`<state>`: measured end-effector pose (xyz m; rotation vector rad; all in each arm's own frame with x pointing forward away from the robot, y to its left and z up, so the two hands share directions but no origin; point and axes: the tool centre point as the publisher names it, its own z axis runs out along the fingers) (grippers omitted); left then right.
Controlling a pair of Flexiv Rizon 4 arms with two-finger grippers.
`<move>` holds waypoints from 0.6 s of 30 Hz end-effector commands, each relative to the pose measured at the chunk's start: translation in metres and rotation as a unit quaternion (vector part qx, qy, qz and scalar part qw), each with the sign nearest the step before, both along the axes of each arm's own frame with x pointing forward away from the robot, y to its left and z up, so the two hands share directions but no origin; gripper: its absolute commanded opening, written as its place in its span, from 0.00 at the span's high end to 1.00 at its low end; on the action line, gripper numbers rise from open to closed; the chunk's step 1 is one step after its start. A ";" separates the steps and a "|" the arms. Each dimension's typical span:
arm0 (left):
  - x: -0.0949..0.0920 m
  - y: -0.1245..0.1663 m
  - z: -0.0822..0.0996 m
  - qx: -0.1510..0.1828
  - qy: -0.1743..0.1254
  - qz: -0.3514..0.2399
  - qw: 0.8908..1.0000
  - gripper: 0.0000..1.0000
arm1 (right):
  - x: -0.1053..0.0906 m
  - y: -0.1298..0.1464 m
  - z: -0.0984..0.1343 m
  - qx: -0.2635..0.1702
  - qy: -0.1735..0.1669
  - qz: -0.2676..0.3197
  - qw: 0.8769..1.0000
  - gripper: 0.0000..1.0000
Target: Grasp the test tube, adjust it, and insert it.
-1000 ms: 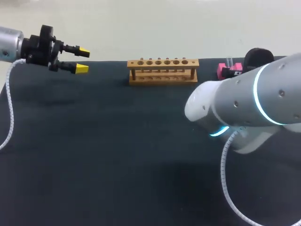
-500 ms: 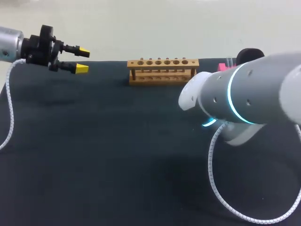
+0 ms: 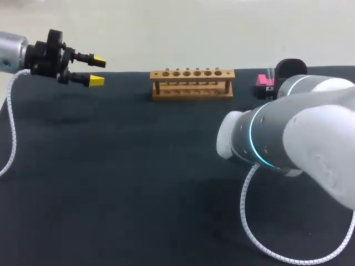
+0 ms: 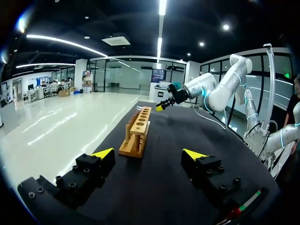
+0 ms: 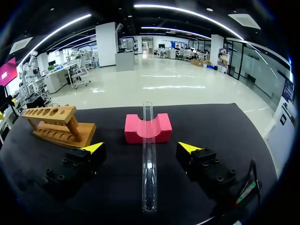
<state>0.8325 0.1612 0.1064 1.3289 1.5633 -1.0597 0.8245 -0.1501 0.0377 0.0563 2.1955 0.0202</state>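
Note:
A clear test tube [image 5: 148, 159] lies lengthwise, its far end resting in the notch of a pink block [image 5: 161, 129]. My right gripper [image 5: 141, 148] stands open astride the tube, one yellow-tipped finger on each side, neither touching it. To one side of the block stands the wooden tube rack [image 5: 58, 124] with a row of holes. In the head view the rack [image 3: 192, 83] is at the table's far middle and the pink block [image 3: 262, 81] at the far right. My right arm [image 3: 288, 138] hides part of its own gripper there. My left gripper [image 3: 93, 70] hangs open over the far left, holding nothing.
The dark table top [image 3: 127, 166] is bare in front of the rack. A white coiled cable [image 3: 249, 221] hangs from my right arm over the near right. In the left wrist view the rack [image 4: 137, 131] stands ahead of the open left gripper [image 4: 148, 154].
My right arm has swung its elbow forward and down in the head view, and its black wrist has shifted slightly left near the pink block. The left arm has kept still.

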 end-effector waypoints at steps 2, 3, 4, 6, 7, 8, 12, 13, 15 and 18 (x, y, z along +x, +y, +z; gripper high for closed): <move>0.003 0.001 -0.001 -0.001 0.001 -0.003 1.000 0.00 | 0.003 0.002 -0.003 0.001 -0.001 -0.006 1.000 0.00; 0.003 0.001 -0.001 -0.001 0.001 -0.003 1.000 0.00 | 0.004 0.001 -0.003 0.002 -0.001 -0.006 1.000 0.00; 0.003 0.001 -0.001 -0.001 0.001 -0.003 1.000 0.00 | 0.004 0.000 -0.002 0.004 -0.003 -0.008 1.000 0.00; 0.003 0.001 -0.001 -0.001 0.001 -0.003 1.000 0.00 | 0.004 0.000 -0.002 0.006 -0.003 -0.009 1.000 0.00; 0.003 0.001 -0.001 -0.001 0.001 -0.003 1.000 0.00 | 0.004 0.000 -0.002 0.007 -0.003 -0.009 1.000 0.00; 0.003 0.001 -0.001 -0.001 0.001 -0.003 1.000 0.00 | 0.004 -0.001 -0.003 0.009 -0.001 -0.010 1.000 0.00; 0.003 0.001 -0.001 -0.001 0.001 -0.003 1.000 0.00 | 0.005 0.000 -0.007 0.017 0.001 -0.007 1.000 0.00; 0.003 0.001 -0.001 -0.001 0.001 -0.003 1.000 0.00 | 0.005 0.000 -0.008 0.018 0.002 -0.007 1.000 0.00; 0.003 0.001 -0.001 -0.001 0.001 -0.003 1.000 0.00 | 0.005 0.000 -0.011 0.020 0.004 -0.005 1.000 0.00; 0.003 0.001 -0.001 -0.001 0.001 -0.003 1.000 0.00 | 0.006 0.001 -0.015 0.022 0.008 -0.001 1.000 0.00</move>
